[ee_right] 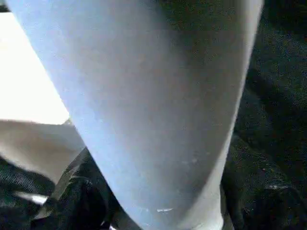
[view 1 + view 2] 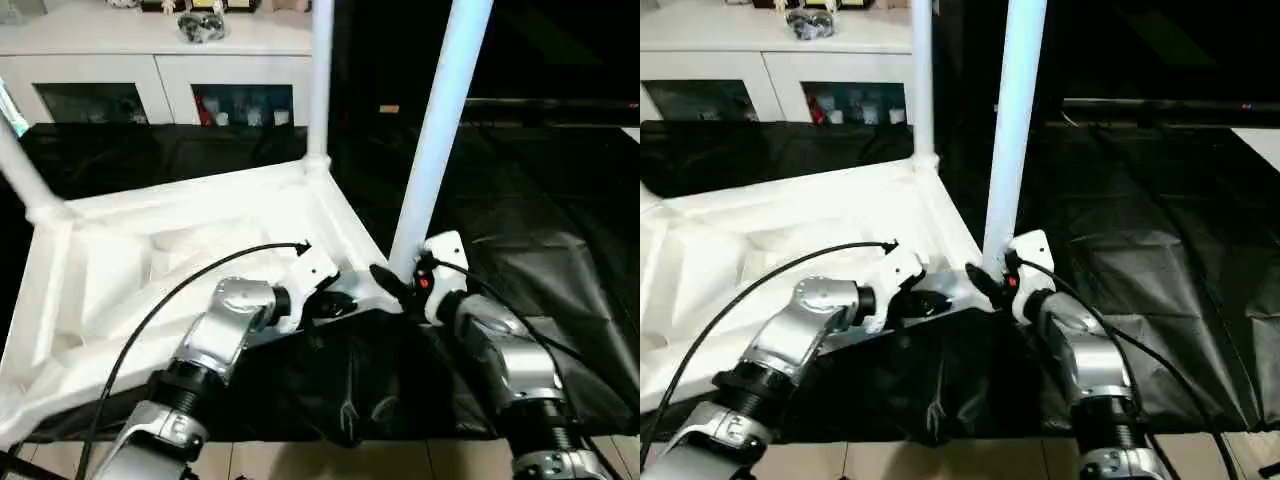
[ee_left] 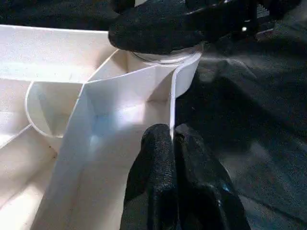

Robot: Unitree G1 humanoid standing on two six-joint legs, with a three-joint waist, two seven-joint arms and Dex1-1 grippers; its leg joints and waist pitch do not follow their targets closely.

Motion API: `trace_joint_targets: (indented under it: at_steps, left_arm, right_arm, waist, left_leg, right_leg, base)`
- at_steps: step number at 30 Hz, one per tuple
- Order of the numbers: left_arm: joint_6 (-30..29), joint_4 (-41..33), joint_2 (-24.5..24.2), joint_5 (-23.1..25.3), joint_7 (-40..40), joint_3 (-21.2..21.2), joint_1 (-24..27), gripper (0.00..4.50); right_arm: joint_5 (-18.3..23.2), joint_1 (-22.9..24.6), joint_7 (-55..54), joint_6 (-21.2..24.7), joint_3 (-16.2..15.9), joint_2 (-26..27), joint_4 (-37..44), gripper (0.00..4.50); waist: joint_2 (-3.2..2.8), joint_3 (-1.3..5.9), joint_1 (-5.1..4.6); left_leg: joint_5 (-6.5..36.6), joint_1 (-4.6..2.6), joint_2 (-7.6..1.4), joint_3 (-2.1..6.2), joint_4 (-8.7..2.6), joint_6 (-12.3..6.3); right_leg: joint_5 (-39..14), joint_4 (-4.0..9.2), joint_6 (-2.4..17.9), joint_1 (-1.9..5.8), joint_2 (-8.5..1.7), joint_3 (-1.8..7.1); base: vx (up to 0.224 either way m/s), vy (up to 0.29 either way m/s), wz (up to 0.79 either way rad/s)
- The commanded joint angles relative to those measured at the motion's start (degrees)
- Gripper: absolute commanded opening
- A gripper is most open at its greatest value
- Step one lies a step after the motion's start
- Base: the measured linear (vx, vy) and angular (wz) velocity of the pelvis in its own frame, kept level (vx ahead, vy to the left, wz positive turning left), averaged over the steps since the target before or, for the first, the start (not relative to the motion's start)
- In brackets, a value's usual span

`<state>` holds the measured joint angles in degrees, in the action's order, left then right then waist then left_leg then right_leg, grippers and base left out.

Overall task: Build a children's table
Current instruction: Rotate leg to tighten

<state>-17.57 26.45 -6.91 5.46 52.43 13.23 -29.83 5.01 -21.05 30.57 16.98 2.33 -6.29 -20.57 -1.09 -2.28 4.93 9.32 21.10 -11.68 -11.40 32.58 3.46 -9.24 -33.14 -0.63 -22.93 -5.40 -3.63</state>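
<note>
Top: the table top [image 2: 190, 260] is laid upside down on a black cloth [image 2: 540, 270], ribbed underside up, one corner toward the robot.
Far legs: one leg [image 2: 22, 165] is stood at the left corner and another [image 2: 320, 80] at the far corner, both seated in sockets.
Left jaws: the left gripper [image 3: 172, 143] is closed on the thin rim wall of the top just beside the near corner socket [image 3: 163, 60]; the wall is pinched between the two black fingers [image 3: 156, 158].
Near leg: the third leg [image 2: 440, 130] is stood nearly upright in that socket, long axis rising and tilted slightly to the right.
Right jaws: the right gripper [image 2: 400, 285] is set at the foot of this leg, touching it; whether the jaws are clamped around it cannot be told.
Key relation: the leg lies directly in front of the right jaws, the right arm being nearer; seating probably calls for a push straight down along its axis.
Cabinet: a white cabinet [image 2: 160, 70] with glass doors is seen behind, with small items inside, too small to be named.
</note>
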Motion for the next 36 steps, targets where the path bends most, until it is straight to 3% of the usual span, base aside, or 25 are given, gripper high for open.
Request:
trace_joint_targets:
  at_steps: [1, 7, 13, 19, 21, 23, 28, 29, 36]
  left_arm:
    - [0.1, -2.6, 5.4, -1.8, -2.8, 2.0, -1.9, 0.0]
    - [2.1, -2.6, 4.9, -2.0, -0.4, 3.3, -1.7, 0.0]
    - [3.4, -2.9, 2.3, -2.9, 4.4, 3.7, -1.6, 0.0]
    - [6.1, -2.5, -2.2, -4.3, 12.8, 4.2, -1.5, 0.0]
    - [6.3, -2.5, -3.7, -4.9, 16.0, 4.5, -1.5, 0.0]
    - [6.3, -2.6, -5.1, -5.0, 18.2, 4.8, -1.6, 0.0]
    - [6.7, -2.0, -7.0, -5.1, 20.7, 5.1, -2.0, 0.0]
    - [6.7, -2.0, -7.0, -5.1, 20.7, 5.1, -2.0, 0.0]
    - [7.1, -1.1, -7.1, -5.3, 21.7, 5.7, -2.5, 0.0]
  right_arm:
    - [2.2, -0.8, 1.9, 0.8, -5.2, 6.3, -0.2, 2.91]
    - [3.4, -0.3, 4.9, 1.4, -5.2, 4.6, 2.1, 3.6]
    - [2.2, 1.5, 15.0, 1.7, -9.0, -3.3, 5.4, 3.6]
    - [3.3, 2.3, 27.0, 1.8, -11.1, -11.4, 7.8, 3.6]
    - [4.3, 2.3, 30.8, 1.9, -11.7, -13.6, 8.4, 3.6]
    - [5.2, 2.3, 34.6, 2.1, -12.7, -15.7, 9.0, 3.6]
    - [5.7, 2.4, 40.0, 2.7, -14.5, -18.1, 9.9, 3.18]
    - [5.7, 2.4, 40.0, 2.7, -14.5, -18.1, 9.9, 2.94]
    - [5.6, 2.6, 42.0, 2.1, -15.6, -18.9, 9.9, 2.61]
  waist:
    - [0.16, 3.29, -0.07]
    - [-0.02, 3.4, -0.03]
    - [0.17, 3.35, 0.26]
    - [0.87, 3.34, 0.4]
    - [0.67, 3.3, 0.66]
    - [1.02, 3.25, 0.86]
    - [0.86, 3.17, 1.71]
    - [0.91, 3.18, 1.73]
    - [0.91, 3.34, 1.85]
  left_leg:
    - [17.3, -0.74, -1.29, 1.07, -4.04, 0.06]
    - [16.3, -0.71, -1.26, 0.98, -3.91, -0.68]
    - [15.7, -0.72, -1.29, 0.86, -3.75, -1.46]
    - [14.1, -0.49, -1.43, 0.71, -3.54, -2.97]
    - [14.2, -0.62, -1.61, 0.66, -3.49, -3.15]
    - [14.5, -0.66, -1.65, 0.58, -3.46, -3.29]
    - [15.0, -1.02, -1.82, 0.53, -3.48, -2.66]
    - [14.9, -0.97, -1.81, 0.55, -3.49, -2.52]
    - [13.8, -0.71, -1.74, 0.69, -3.46, -2.45]
  right_leg:
    - [-18.7, 4.23, 9.3, 2.04, -2.62, 1.91]
    - [-15.6, 3.94, 10.4, 2.27, -2.56, 1.87]
    - [-16.0, 4.01, 10.2, 2.44, -2.57, 1.92]
    - [-16.2, 3.81, 10.6, 2.42, -2.67, 1.91]
    - [-16.5, 3.71, 11.1, 2.28, -2.67, 1.91]
    - [-17.1, 3.7, 11.3, 2.27, -2.71, 1.9]
    - [-18.6, 3.82, 11.3, 1.89, -2.84, 2.04]
    - [-18.5, 3.77, 11.3, 1.95, -2.86, 2.03]
    - [-17.6, 3.55, 11.2, 2.2, -2.94, 1.96]
  base:
    - [0.0, 0.0, 0.0]
    - [0.0, 0.0, 0.0]
    - [0.0, 0.0, 0.0]
    - [0.0, 0.0, 0.0]
    - [0.0, 0.0, 0.0]
    - [0.0, 0.0, 0.0]
    - [0.0, 0.0, 0.0]
    - [0.0, 0.0, 0.0]
    - [0.0, 0.0, 0.0]
